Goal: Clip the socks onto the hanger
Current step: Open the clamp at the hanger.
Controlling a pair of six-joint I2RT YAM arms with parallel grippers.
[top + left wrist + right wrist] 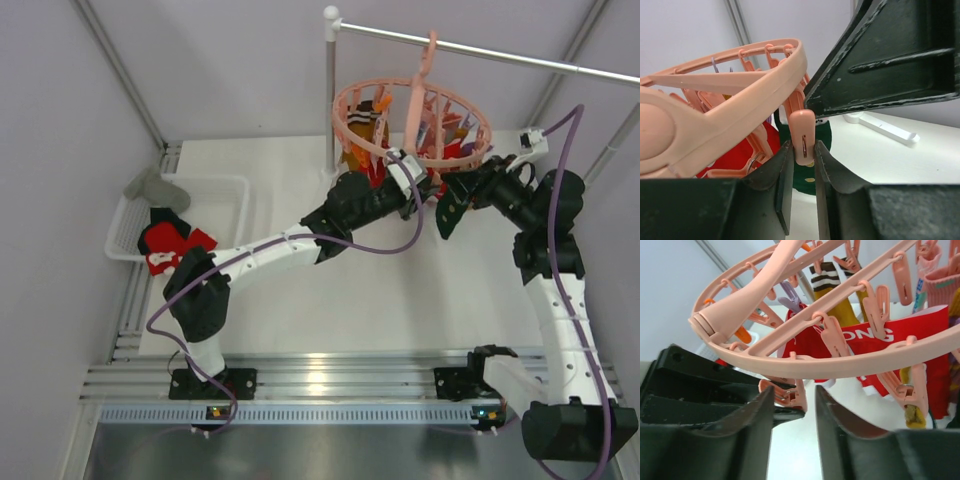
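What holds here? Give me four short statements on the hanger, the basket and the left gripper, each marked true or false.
1. The hanger hangs from the grey rail. True.
2. The left gripper pinches a pink clip. True.
3. The white basket holds nothing. False: a red sock and a grey sock lie in it.
4. No sock is clipped to the hanger. False: several hang there, among them a red lettered sock.

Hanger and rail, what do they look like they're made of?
Hanger: moulded plastic by the look, salmon pink, smooth with a soft sheen and rounded edges. Rail: probably metal, a thin grey tube with bright highlights.
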